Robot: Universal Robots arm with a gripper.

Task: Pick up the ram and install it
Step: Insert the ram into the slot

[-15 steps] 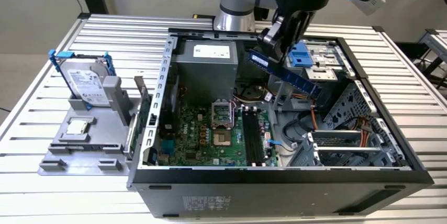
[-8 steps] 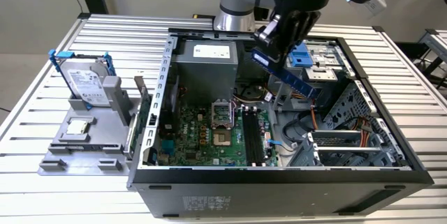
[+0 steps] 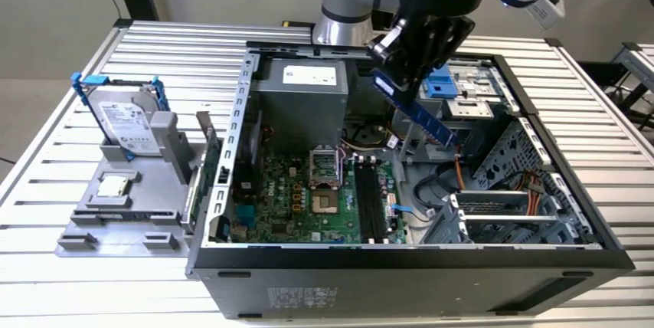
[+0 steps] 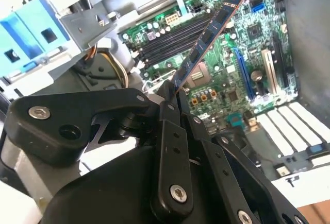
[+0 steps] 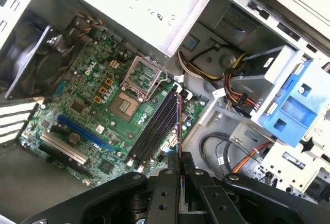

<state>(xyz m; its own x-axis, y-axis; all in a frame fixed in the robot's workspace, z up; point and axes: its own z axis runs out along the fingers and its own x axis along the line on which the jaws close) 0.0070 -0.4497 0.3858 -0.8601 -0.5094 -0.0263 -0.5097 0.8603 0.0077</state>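
Black jointed fingers of the gripper [image 3: 400, 67] are clamped partway along the ram [image 3: 424, 117], a long, narrow dark navy memory stick. In the exterior view the arm reaches down over the far wall of the open black-and-grey metal computer case [image 3: 409, 282]. The stick slants down from the fingers towards the exterior view's right, hanging in the air above the case. It is clear of the green motherboard [image 3: 306, 198] and the long black memory slots [image 3: 370, 201]. Open room lies over the board, bounded by the silver power supply box [image 3: 302, 90] behind and the grey drive cage [image 3: 501, 205] to the exterior view's right. Outside the case, a silver hard drive in a blue frame [image 3: 128, 117] stands on a grey fixture [image 3: 133, 213] on the slatted aluminium table [image 3: 61, 98].

In the second wrist view the gripper [image 4: 172, 98] pinches the stick [image 4: 206, 36] partway along its length. The stick's flat side faces the camera and angles out above the slots [image 4: 170, 41], not touching them.

In the first wrist view the ram [image 5: 178, 126] shows edge-on as a thin line rising from the closed gripper [image 5: 179, 165]. Its far tip appears over one end of the slots [image 5: 154, 126], beside the open metal processor socket [image 5: 147, 72].
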